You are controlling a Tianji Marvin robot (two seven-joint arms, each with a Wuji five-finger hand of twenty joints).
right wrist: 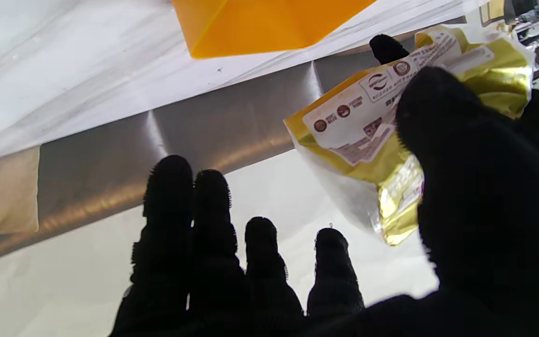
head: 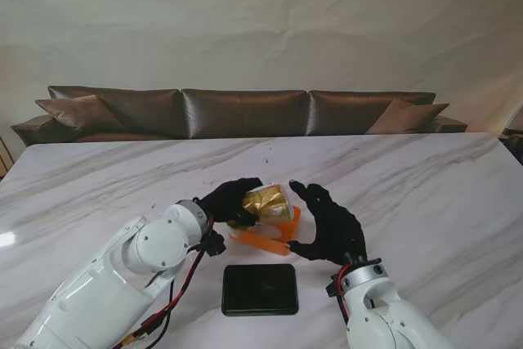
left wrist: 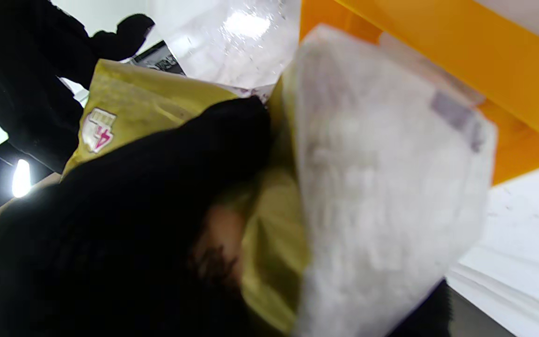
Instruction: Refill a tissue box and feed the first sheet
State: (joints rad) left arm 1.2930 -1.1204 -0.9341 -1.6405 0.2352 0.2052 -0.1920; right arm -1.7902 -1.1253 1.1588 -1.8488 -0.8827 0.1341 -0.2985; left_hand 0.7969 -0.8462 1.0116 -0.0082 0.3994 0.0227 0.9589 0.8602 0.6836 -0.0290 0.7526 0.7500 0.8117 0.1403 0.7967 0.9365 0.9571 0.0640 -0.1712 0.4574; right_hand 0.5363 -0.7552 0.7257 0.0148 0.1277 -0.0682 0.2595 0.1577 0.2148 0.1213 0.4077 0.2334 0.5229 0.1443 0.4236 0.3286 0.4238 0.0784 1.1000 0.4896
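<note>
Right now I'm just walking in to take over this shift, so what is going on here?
The left hand holds a gold tissue pack over the orange tissue box, which lies on the marble table. The right hand is open beside the pack, fingers spread. A black lid lies nearer to me. The pack is not yet in the box.

— Was anything readable on the gold tissue pack (left wrist: pixel 157 98)?
— A pink-and-white badge (left wrist: pixel 98 129) showed a "4".
— And its white label (right wrist: pixel 382 107)?
— Round logos and print, too small to read.
</note>
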